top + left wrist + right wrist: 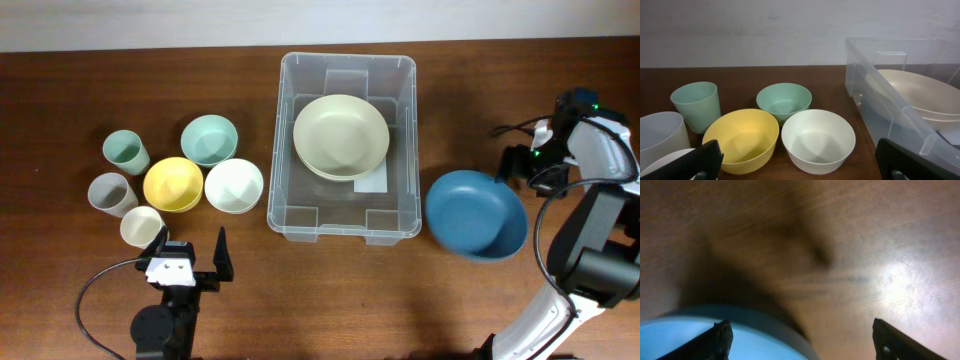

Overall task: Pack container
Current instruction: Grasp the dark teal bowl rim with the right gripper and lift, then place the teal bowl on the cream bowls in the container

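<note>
At the near edge of the tabletop, left gripper [192, 238]: jaws released and spread wide, with nothing between them. It is aimed at the cluster of cups and bowls.
Toward the right edge, right gripper [799, 327]: jaws stand apart and clamp nothing. The wrist view is blurred. The rim of the blue bowl [476, 213] shows low between the fingers; contact cannot be confirmed.
Blue bowl: on the tabletop just beside the container's right wall, outside it.
Container [345, 60]: middle of the tabletop, nearer the far edge, upright and open-topped.
Packed: two stacked cream bowls [340, 136], inside the container toward its far wall and partly covering the white label [372, 182].
Unpacked, left half of the tabletop: teal bowl [209, 140], yellow bowl [173, 184], white bowl [233, 186], mint cup [125, 152], grey cup [110, 193] and cream cup [141, 226]. The white bowl lies nearest the container's left wall.
Progress (judgement): early stage, with two items in and seven outside. The blue bowl is the probable current item.
</note>
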{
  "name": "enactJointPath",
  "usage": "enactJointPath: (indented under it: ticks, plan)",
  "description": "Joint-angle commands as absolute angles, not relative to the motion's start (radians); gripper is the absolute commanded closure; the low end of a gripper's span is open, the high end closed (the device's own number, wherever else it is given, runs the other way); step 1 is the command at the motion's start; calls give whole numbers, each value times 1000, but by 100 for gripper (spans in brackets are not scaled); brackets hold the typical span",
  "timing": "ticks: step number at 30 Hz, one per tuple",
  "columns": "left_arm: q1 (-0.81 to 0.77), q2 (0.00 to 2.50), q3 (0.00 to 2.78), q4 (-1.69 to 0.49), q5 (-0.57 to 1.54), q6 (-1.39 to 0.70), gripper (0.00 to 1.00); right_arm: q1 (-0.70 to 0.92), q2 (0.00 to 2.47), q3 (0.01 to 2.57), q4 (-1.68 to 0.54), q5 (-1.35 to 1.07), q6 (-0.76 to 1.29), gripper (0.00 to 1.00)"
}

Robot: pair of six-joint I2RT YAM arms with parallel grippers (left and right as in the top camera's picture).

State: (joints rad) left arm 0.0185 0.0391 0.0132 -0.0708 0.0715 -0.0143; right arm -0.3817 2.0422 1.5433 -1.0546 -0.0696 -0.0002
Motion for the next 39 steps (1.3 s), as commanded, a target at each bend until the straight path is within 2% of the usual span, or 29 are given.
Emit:
enactJointPath:
  ticks: [1, 4, 9, 10, 12, 14, 17, 24, 30, 34, 39]
  plan:
    - [21, 34, 9, -75, 67, 5, 0, -387, 2099, 1507, -1013, -79, -43, 24]
    - [21, 34, 9, -75, 67, 5, 0, -386, 2120, 1487, -971, -85, -73, 31]
    - [21, 34, 9, -75, 67, 5, 0, -386, 2133, 1477, -940, -91, -83, 31]
    - [21, 34, 9, -75, 67, 5, 0, -386, 2133, 1477, -931, -91, -97, 40]
    - [21, 34, 9, -75, 67, 5, 0, -387, 2133, 1477, -890, -91, -101, 79]
    - [21, 34, 9, -75, 67, 5, 0, -389, 2133, 1477, -835, -91, -97, 92]
    - [21, 34, 9, -75, 67, 5, 0, -389, 2133, 1477, -732, -91, -94, 96]
    - [21, 34, 9, -75, 67, 5, 0, -427, 2133, 1478, -559, -119, 73, 96]
    - [21, 34, 9, -75, 67, 5, 0, -495, 2131, 1479, -483, -351, 55, 96]
    - [21, 34, 9, -75, 67, 5, 0, -525, 2120, 1487, -466, -545, -28, 96]
    - [21, 34, 9, -75, 67, 5, 0, -521, 2050, 1520, -456, -574, -53, 96]
